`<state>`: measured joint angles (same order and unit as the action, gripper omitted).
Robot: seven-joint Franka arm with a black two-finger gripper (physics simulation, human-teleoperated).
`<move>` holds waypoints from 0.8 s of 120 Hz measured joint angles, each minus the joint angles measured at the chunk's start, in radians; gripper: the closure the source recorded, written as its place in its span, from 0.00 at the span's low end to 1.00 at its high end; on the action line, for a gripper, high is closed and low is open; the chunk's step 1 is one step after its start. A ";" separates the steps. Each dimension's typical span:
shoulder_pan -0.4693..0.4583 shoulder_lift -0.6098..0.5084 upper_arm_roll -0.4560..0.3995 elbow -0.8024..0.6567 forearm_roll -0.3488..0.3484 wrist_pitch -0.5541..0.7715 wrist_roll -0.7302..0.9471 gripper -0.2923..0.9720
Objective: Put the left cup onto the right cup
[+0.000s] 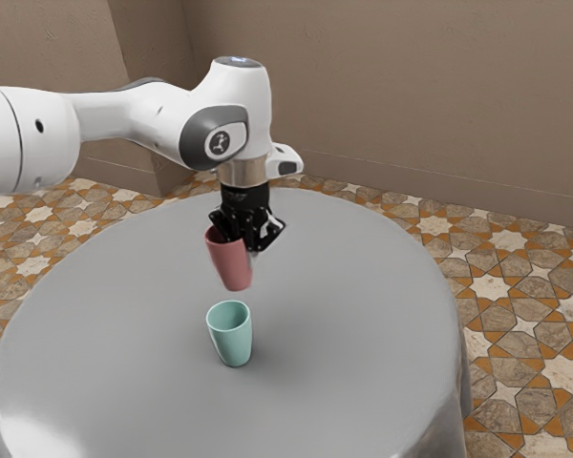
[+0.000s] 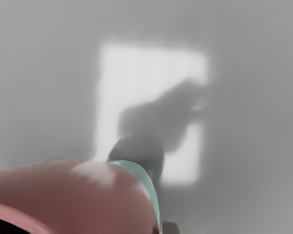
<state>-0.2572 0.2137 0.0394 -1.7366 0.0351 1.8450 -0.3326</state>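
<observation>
Gripper (image 1: pixel 242 236) pinches pink cup (image 1: pixel 231 263) — tilted, above teal cup (image 1: pixel 230 336) on grey table (image 1: pixel 363 315)

1. The white arm (image 1: pixel 124 119) is reaching in from the exterior view's left over the round grey desk (image 1: pixel 382 315).
2. Its black fingers (image 1: pixel 243 232) are gripping the pink cup (image 1: pixel 230 262) at its rim, holding it tilted in the air.
3. The teal cup (image 1: pixel 229 334) is standing upright on the desk, mouth up, just below the pink cup and not touching it.
4. A patterned tile floor (image 1: pixel 525 286) is showing around the desk.
</observation>
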 joint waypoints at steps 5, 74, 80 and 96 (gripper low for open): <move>0.000 -0.006 0.000 -0.006 0.000 0.000 -0.006 0.85; -0.014 -0.112 -0.001 -0.128 0.018 0.021 -0.086 0.85; -0.015 -0.111 -0.001 -0.134 0.022 0.032 -0.091 0.85; -0.015 -0.109 0.000 -0.139 0.032 0.059 -0.103 0.85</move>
<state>-0.2720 0.1049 0.0389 -1.8751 0.0674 1.9036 -0.4358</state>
